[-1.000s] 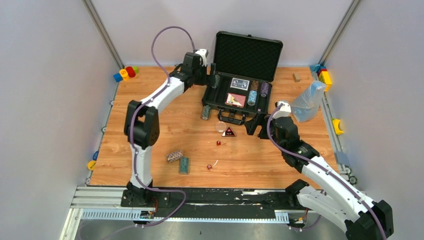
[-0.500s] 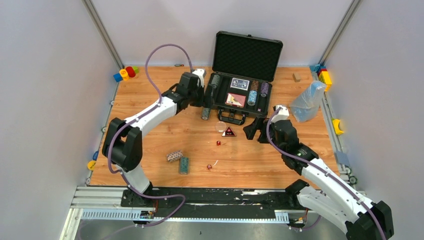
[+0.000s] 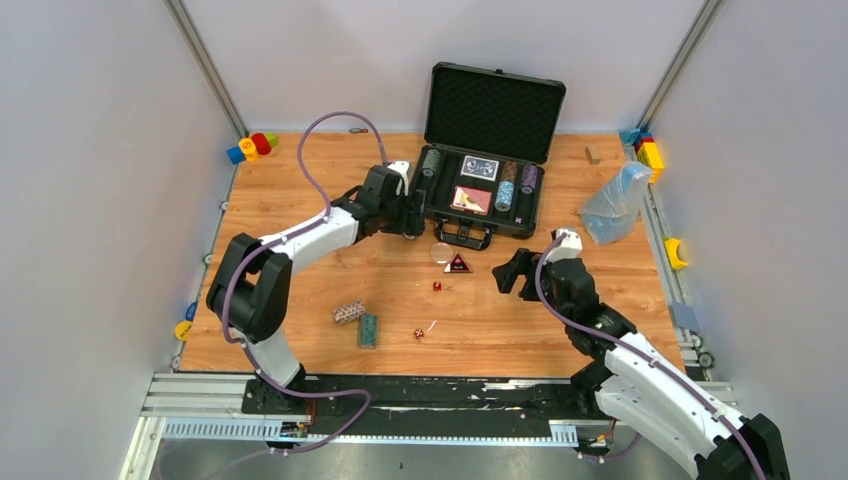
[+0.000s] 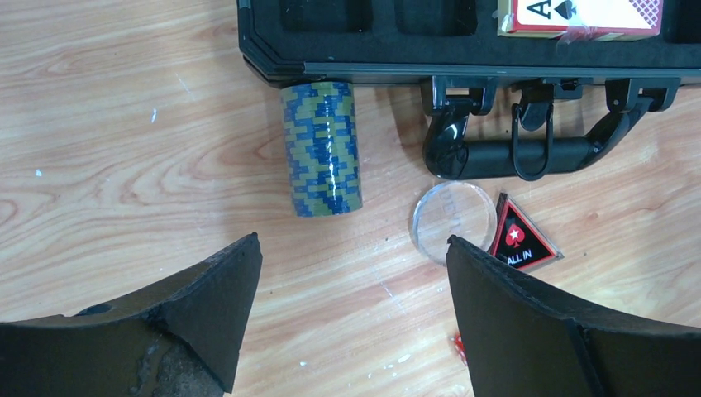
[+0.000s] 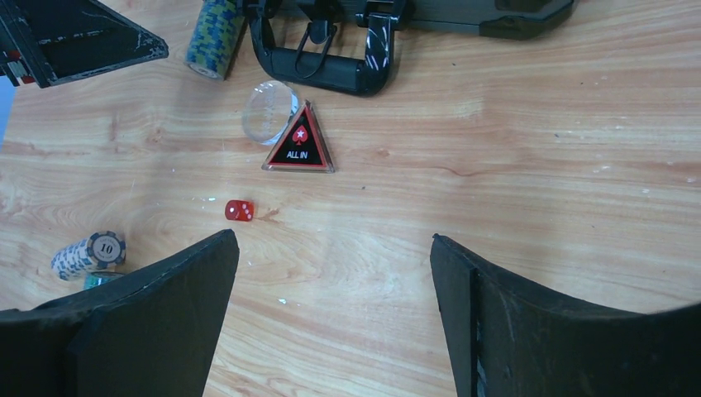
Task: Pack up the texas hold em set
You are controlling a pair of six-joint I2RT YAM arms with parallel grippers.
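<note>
The black case [image 3: 487, 108] stands open at the back, with card decks [image 3: 479, 168] and chip rolls [image 3: 505, 193] in its foam. My left gripper [image 3: 412, 218] is open and empty by the case's front left corner. In the left wrist view [image 4: 351, 240] it is just short of a green-blue chip roll [image 4: 322, 147] that lies against the case edge [image 4: 463, 62]. My right gripper [image 3: 507, 270] is open and empty over bare wood, also in the right wrist view [image 5: 332, 236]. The triangular button [image 3: 458, 264], a clear disc [image 3: 440, 252], two red dice [image 3: 437, 287] and two chip rolls [image 3: 349, 312] lie on the table.
The case handle [image 4: 512, 153] juts forward beside the clear disc [image 4: 454, 222]. A clear plastic bag [image 3: 615, 200] lies at the right of the case. Toy blocks sit at the back left [image 3: 250, 147] and back right [image 3: 648, 150] corners.
My left gripper has drawn back from the case's left slot to the table by the loose green-blue roll. My right gripper has moved away from the case, toward the near side.
</note>
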